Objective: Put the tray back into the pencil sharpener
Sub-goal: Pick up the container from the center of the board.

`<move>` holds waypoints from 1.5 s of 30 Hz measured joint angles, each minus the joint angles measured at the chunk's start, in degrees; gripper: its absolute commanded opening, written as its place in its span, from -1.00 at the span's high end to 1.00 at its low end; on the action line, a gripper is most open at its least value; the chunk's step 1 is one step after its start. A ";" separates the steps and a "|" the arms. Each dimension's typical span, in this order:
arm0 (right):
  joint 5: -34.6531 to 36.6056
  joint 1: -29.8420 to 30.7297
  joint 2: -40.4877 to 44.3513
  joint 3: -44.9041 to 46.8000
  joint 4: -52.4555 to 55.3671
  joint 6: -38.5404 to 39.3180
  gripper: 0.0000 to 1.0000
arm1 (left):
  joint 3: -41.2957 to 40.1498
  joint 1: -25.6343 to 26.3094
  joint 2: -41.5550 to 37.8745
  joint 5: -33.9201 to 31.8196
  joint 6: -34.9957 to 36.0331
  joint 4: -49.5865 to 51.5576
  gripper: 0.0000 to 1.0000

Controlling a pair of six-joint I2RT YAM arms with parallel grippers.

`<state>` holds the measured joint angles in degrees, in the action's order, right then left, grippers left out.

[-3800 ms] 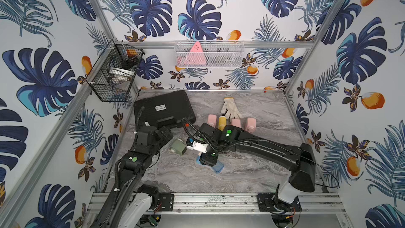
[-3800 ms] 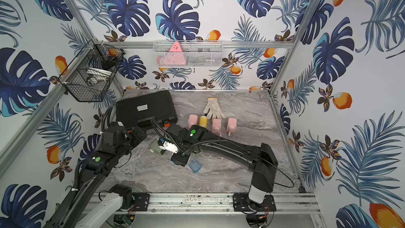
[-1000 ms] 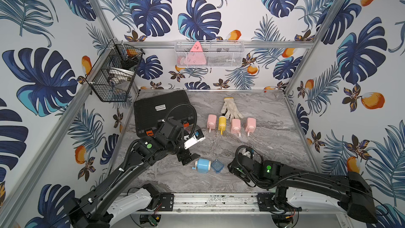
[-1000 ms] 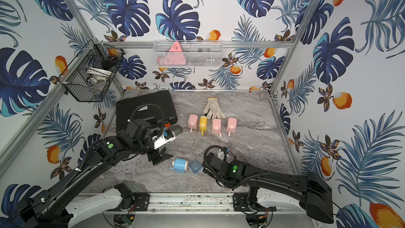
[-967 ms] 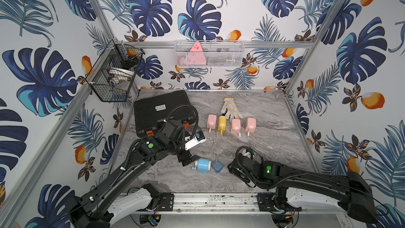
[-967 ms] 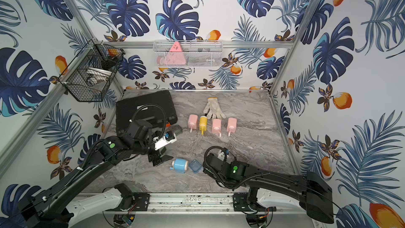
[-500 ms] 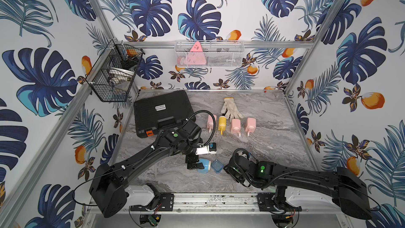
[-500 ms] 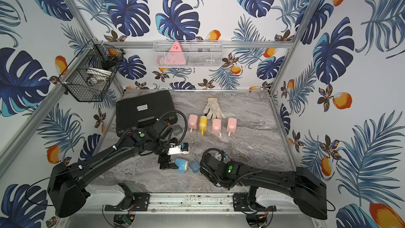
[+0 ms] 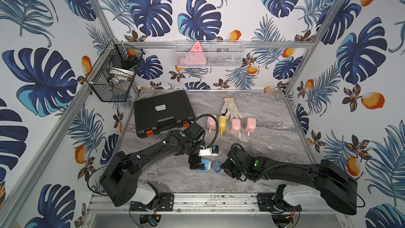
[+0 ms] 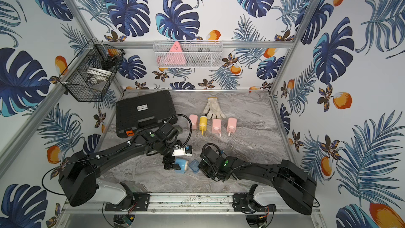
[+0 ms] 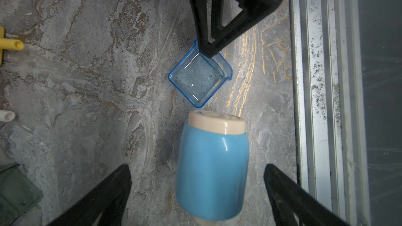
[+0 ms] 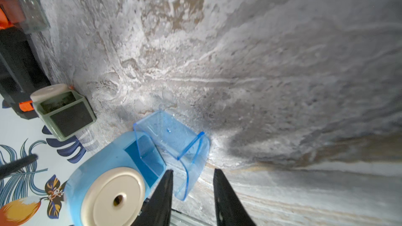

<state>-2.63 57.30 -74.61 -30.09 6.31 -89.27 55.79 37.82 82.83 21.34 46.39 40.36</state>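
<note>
The blue pencil sharpener (image 9: pixel 203 166) (image 10: pixel 180 165) (image 11: pixel 212 170) (image 12: pixel 104 183) was seen lying on its side on the marble table (image 9: pixel 263 150), near the front edge. It was straddled without visible contact by the left claw (image 9: pixel 195 163) (image 11: pixel 196 167), whose jaws were spread wide apart. The clear blue tray (image 9: pixel 217 166) (image 10: pixel 194 165) (image 11: pixel 198 79) (image 12: pixel 171 144) was left outside the sharpener, just beside its cream end and turned cornerwise to it. The tray's end wall was flanked by the 2 narrowly parted jaws of the right claw (image 12: pixel 192 172) (image 9: pixel 225 167), and no firm clamp could be made out.
</note>
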 measured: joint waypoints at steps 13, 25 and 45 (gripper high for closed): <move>-2.95 -0.44 -3.39 0.02 -1.49 1.46 0.60 | -1.81 0.00 3.28 -0.79 0.28 -0.90 -0.81; -3.21 -0.83 -2.14 -0.92 1.46 6.08 0.70 | -3.30 0.22 4.68 -1.07 0.28 -2.38 -0.58; -4.20 -3.80 4.15 -2.01 12.90 17.20 0.73 | -5.27 2.82 3.63 -0.17 0.17 -7.50 -0.40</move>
<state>-6.83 53.49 -70.46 -32.10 19.20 -72.07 50.52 40.64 86.46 21.17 46.57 32.86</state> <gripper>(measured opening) 0.134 0.704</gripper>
